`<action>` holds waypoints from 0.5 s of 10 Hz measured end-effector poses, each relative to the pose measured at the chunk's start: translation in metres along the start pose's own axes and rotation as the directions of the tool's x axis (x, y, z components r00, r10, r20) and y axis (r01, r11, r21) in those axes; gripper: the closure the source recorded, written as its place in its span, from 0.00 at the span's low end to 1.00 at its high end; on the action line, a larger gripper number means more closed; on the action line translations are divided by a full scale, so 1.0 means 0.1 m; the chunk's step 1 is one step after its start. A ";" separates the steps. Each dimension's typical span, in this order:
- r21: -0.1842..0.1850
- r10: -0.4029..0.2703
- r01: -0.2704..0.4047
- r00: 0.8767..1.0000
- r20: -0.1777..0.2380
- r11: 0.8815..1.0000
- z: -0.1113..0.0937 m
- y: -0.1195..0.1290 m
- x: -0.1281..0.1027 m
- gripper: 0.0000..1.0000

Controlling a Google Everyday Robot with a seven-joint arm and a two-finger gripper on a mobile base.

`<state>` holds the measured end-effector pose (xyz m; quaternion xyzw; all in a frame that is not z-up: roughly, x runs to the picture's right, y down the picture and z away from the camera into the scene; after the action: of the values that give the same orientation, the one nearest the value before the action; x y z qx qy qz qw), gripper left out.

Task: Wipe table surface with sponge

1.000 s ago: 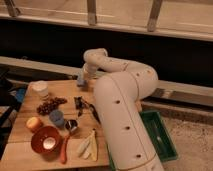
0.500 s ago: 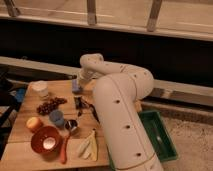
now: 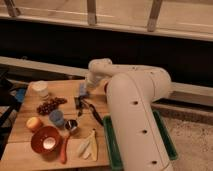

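The gripper [image 3: 86, 93] is at the sponge [image 3: 82, 89], far side of the table surface [image 3: 17, 150]; can't tell its grip. Probably light and squishy, so pinch its sides.

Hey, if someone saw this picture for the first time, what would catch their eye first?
The big white robot arm fills the right half of the view, bending down over the wooden table surface, with its gripper at the blue-grey sponge near the far edge. Next comes the orange bowl at the near left corner, with dark grapes and a blue cup behind it.
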<state>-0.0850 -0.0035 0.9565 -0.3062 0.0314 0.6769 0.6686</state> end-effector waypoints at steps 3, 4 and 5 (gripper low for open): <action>-0.005 -0.002 0.003 1.000 0.018 1.000 -0.08 -0.07 -0.17 1.00; -0.007 -0.010 0.010 1.000 0.018 1.000 -0.06 -0.04 -0.24 1.00; -0.014 -0.030 0.030 0.999 0.019 0.999 0.01 0.09 -0.37 1.00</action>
<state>-0.0968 -0.0367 0.9711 -0.3053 0.0157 0.6698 0.6767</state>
